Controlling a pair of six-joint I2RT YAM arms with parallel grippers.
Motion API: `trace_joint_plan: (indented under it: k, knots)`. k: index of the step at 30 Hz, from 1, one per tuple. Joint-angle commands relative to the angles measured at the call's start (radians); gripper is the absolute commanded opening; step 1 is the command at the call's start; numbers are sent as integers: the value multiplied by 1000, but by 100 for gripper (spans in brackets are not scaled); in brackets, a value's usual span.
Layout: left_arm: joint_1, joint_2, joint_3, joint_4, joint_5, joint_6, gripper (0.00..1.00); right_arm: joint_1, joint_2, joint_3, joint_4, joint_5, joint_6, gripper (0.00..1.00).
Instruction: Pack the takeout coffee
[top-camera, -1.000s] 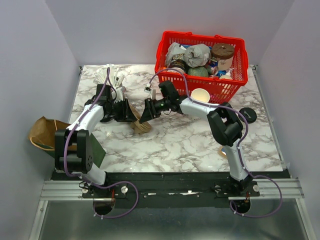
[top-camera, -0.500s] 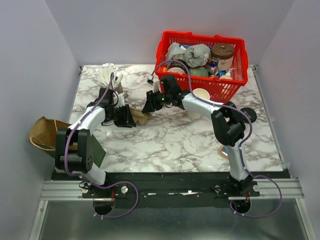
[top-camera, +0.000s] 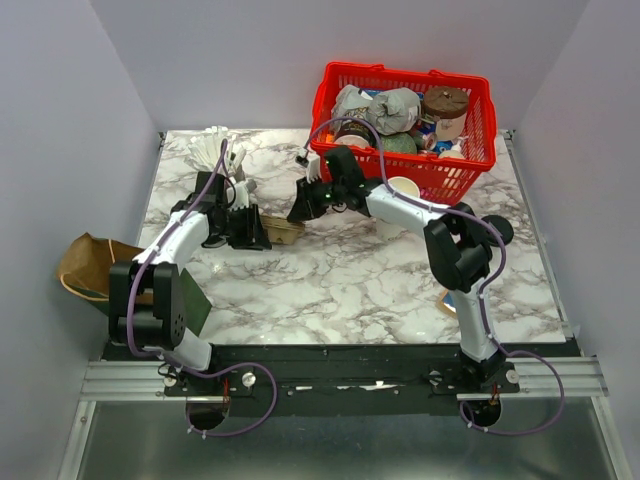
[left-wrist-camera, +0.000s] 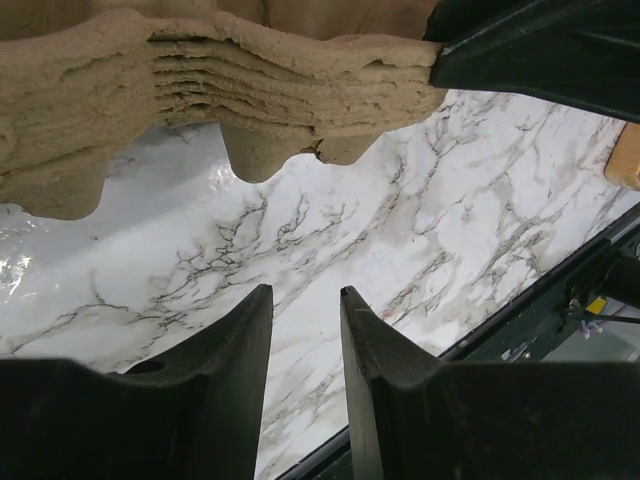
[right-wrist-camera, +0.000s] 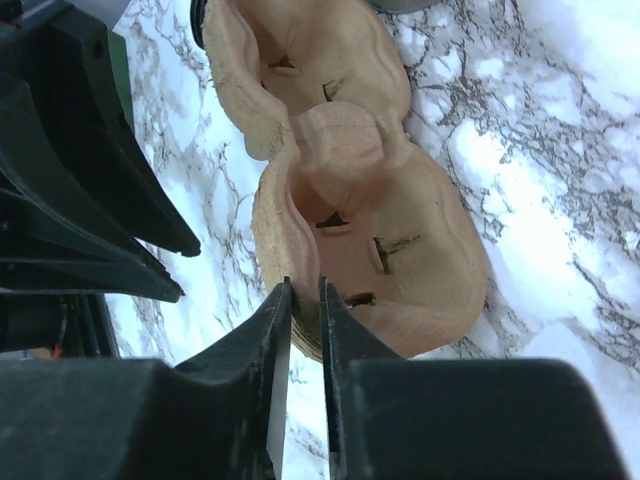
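Soft, even light from above fills the top view, leaving only faint shadows. In the left wrist view, glare whitens the marble table (left-wrist-camera: 90, 250), and the near fingers (right-wrist-camera: 240, 400) in both wrist views are dark and blurred.

Both arms meet at the cup carrier (top-camera: 284, 232), one at each end.
Left arm (top-camera: 175, 240) bent at the elbow; left gripper (left-wrist-camera: 305, 292) low beside the carrier, jaws part-open, nothing between them. Right arm (top-camera: 400, 210) stretched across; right gripper (right-wrist-camera: 305, 285) at the carrier's opposite end, fingers nipped close on its rim.
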Motion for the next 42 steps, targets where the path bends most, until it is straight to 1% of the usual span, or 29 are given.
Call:
trace_joint_plan:
  k: [1,5,10,11,13,14,17,19,23,27,33,35,36,37,38,40,41,42]
  knots:
    - [-3,-35,31,-16,3,23,42,2,-31,-15,-15,0,-62,20]
    - [0,-79,31,1,2,29,42,21,-94,-91,-9,-60,-62,18]
    - [-2,-148,15,30,-23,26,43,78,-175,-148,8,-77,-51,13]
    - [-2,-158,11,38,-33,28,43,99,-183,-155,11,-89,-51,8]
    - [-2,-176,1,55,-43,26,43,116,-197,-155,16,-103,-56,5]
    - [-2,-179,-3,65,-43,25,43,124,-197,-156,16,-102,-60,0]
    - [-2,-178,-26,102,-32,-6,45,118,-195,-156,-3,-74,-89,1]
    - [-2,-159,-38,124,-24,-54,46,110,-191,-155,-14,-70,-88,0]
    - [-3,-144,-52,134,-24,-110,47,96,-168,-173,19,-82,-7,1]
    - [-2,-181,-49,105,-9,-68,47,96,-174,-226,77,-83,55,1]
    - [-2,-241,-68,78,128,17,46,93,-195,-288,83,-76,61,1]
    - [-2,-254,-77,35,157,46,45,87,-202,-296,72,-77,55,1]
    - [-2,-259,-80,16,154,78,45,84,-205,-297,63,-86,49,3]
    - [-2,-264,-80,-23,143,93,44,79,-211,-293,62,-97,42,11]
    - [-2,-265,-78,-43,128,103,44,67,-214,-288,62,-114,38,29]
    - [0,-268,-77,-88,62,127,43,53,-214,-270,62,-178,13,42]
    - [-2,-271,-78,-94,36,129,43,41,-205,-244,62,-203,4,53]
    - [0,-276,-83,-99,14,130,43,33,-199,-230,60,-238,-25,56]
